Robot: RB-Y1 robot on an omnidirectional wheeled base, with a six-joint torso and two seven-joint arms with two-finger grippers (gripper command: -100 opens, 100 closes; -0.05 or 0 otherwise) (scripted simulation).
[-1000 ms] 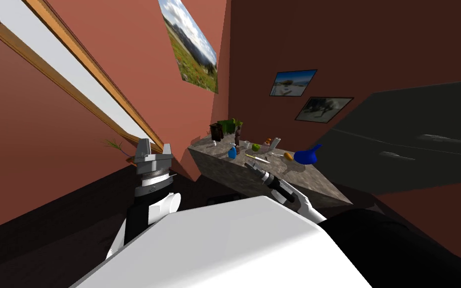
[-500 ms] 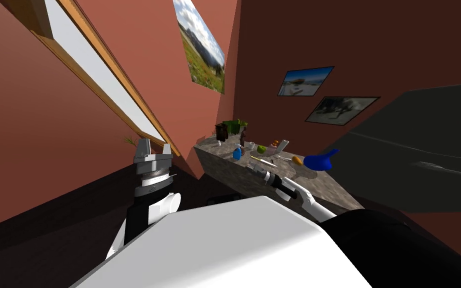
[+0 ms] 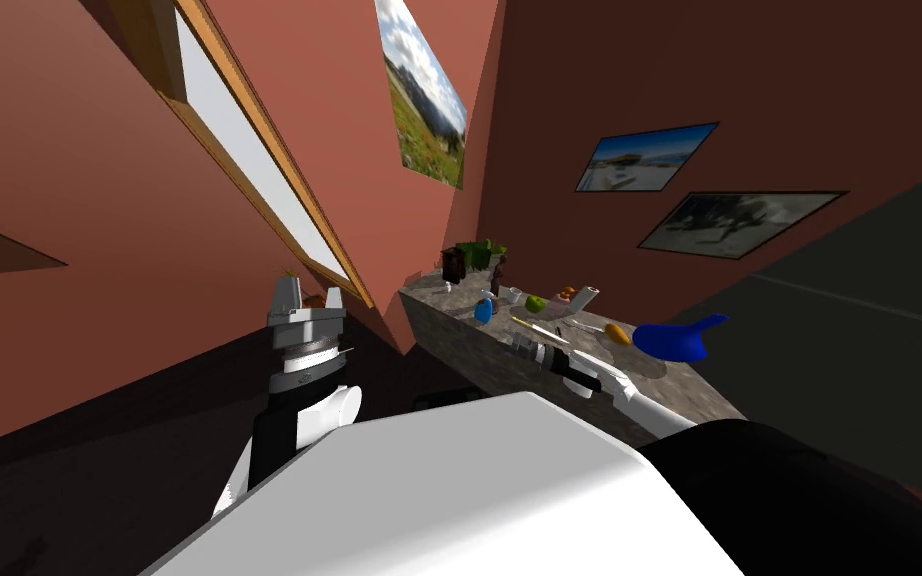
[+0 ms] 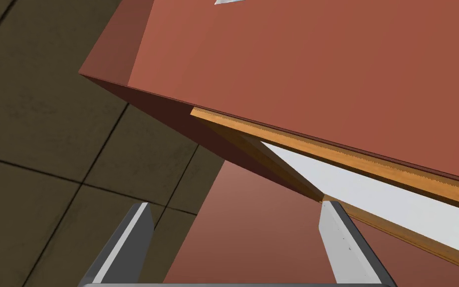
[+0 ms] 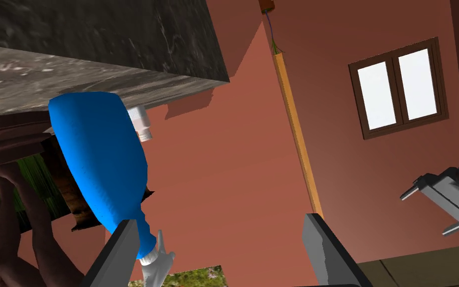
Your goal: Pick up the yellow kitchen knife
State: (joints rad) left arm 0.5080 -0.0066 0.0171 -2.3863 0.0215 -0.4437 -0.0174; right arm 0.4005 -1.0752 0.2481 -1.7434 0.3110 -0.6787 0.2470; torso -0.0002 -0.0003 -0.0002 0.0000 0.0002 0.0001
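Grey stone counter [image 3: 454,335], slim pale-yellow knife [image 3: 535,328], flat, nr blue bottle [image 3: 484,310]

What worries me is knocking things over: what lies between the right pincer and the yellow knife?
Nothing: the head view shows only bare countertop between the right pincer and the yellow knife.
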